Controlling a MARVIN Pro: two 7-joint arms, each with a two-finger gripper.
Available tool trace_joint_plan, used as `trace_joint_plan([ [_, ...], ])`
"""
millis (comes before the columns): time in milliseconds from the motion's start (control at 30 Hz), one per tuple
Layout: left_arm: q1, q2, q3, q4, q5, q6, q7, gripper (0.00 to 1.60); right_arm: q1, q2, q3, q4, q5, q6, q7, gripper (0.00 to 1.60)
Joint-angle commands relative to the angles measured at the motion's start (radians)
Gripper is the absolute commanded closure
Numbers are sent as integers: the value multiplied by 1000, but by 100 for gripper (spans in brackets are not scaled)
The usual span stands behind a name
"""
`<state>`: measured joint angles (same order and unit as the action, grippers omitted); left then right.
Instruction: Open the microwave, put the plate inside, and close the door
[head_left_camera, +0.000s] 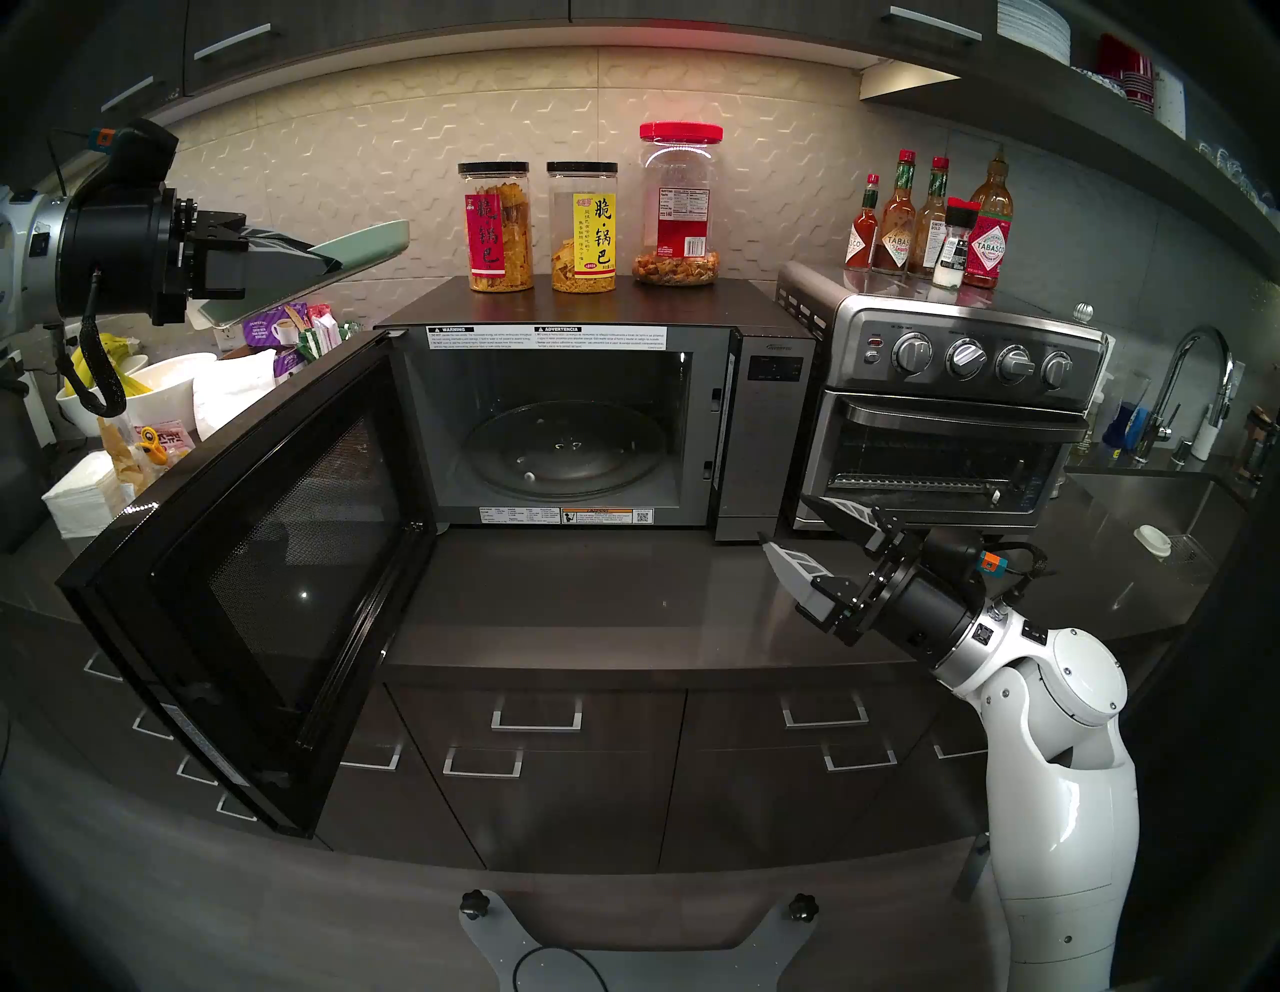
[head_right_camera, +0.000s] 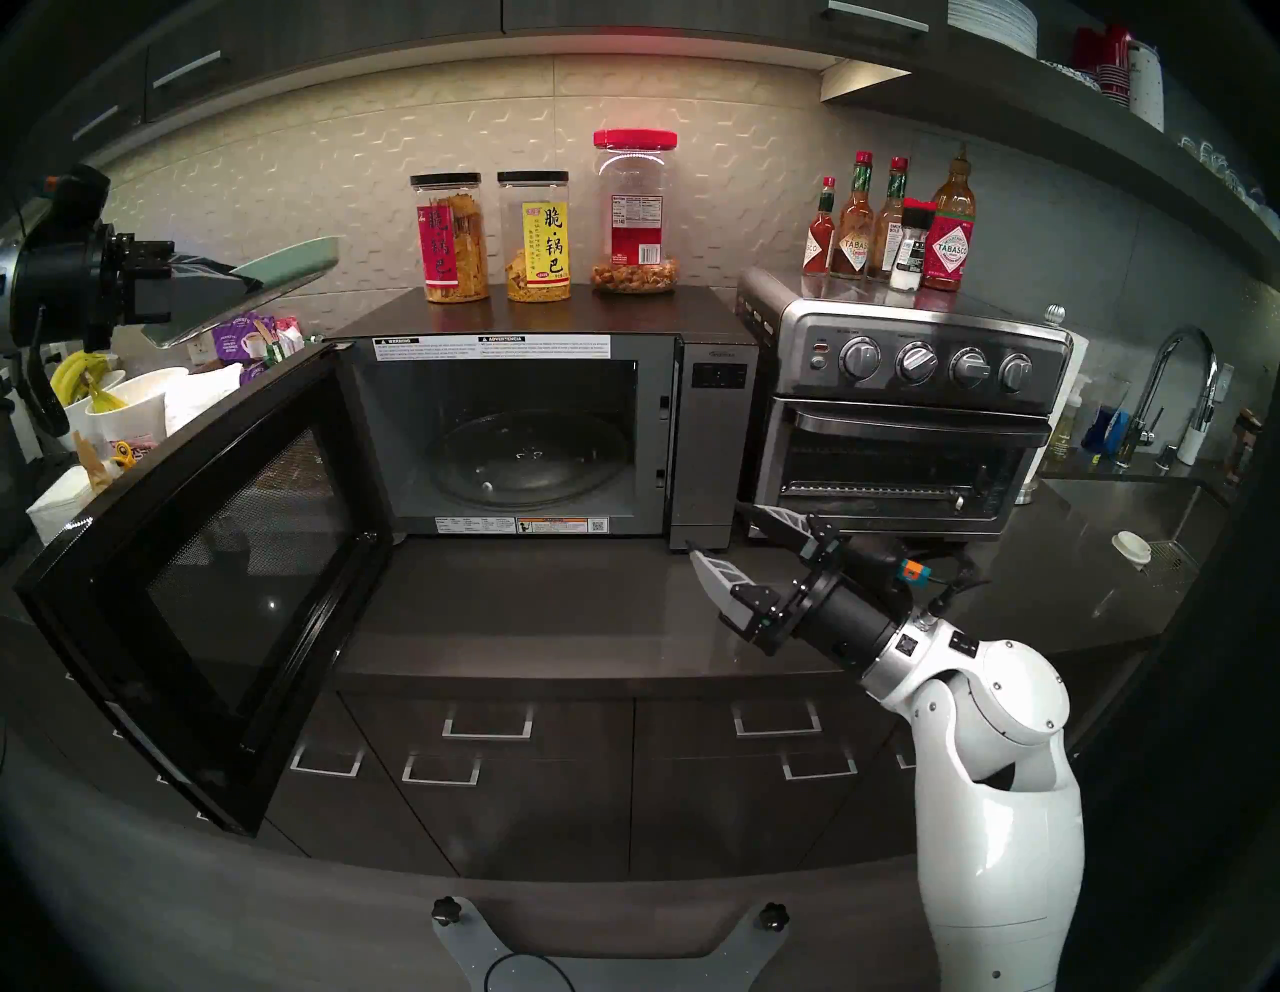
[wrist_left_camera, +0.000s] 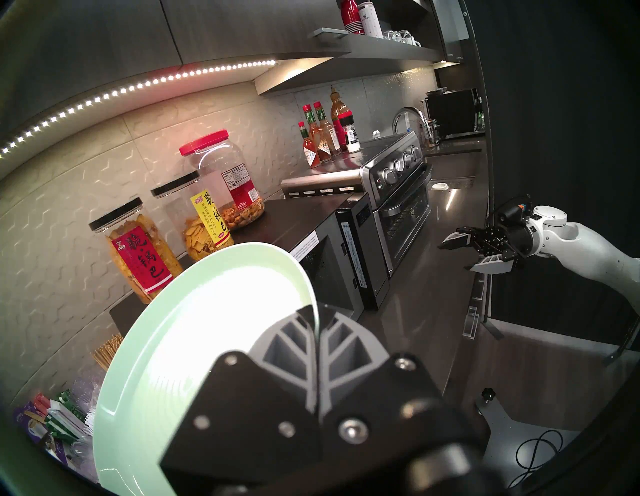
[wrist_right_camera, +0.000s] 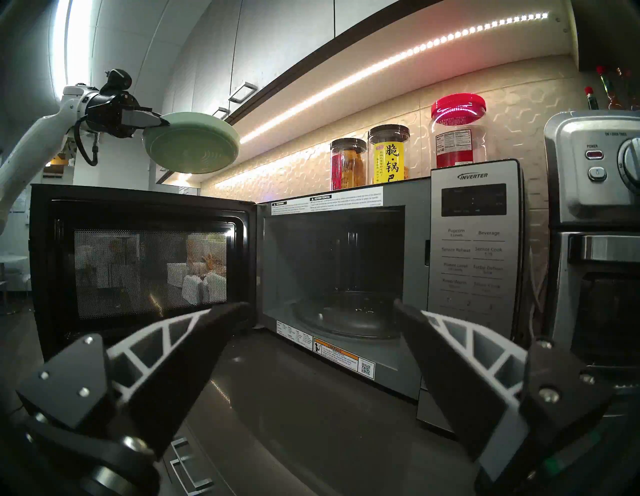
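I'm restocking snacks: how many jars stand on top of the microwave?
3, in a row along the back of the microwave top: red-label jar on the left, yellow-label jar in the middle, red-lidded jar on the right. None looks hidden.

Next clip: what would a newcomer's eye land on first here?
The microwave's door swung wide to the left, baring an empty cavity with a glass turntable. Up at far left, the left gripper holds a mint-green plate in the air, above door level. The right gripper hangs open over the counter before the toaster oven.
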<state>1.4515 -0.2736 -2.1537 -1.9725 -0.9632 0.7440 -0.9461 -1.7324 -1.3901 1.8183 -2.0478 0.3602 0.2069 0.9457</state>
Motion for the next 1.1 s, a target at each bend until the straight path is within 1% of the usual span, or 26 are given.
trace_joint_plan([
  [0, -7, 0, -13, -2, 2, 1, -2, 160, 9, 0, 3, -20, 5, -2, 2, 0],
  [433, -3, -9, -26, -3, 9, 7, -9, 160, 9, 0, 3, -20, 5, -2, 2, 0],
  [567, -11, -5, -23, -5, 0, 11, -3, 160, 9, 0, 3, -20, 5, -2, 2, 0],
  [800, -35, 18, 18, -22, -42, 7, 28, 160, 9, -1, 3, -20, 5, -2, 2, 0],
  [1067, -82, 56, 95, -47, -110, -19, 74, 160, 9, -1, 3, -20, 5, -2, 2, 0],
])
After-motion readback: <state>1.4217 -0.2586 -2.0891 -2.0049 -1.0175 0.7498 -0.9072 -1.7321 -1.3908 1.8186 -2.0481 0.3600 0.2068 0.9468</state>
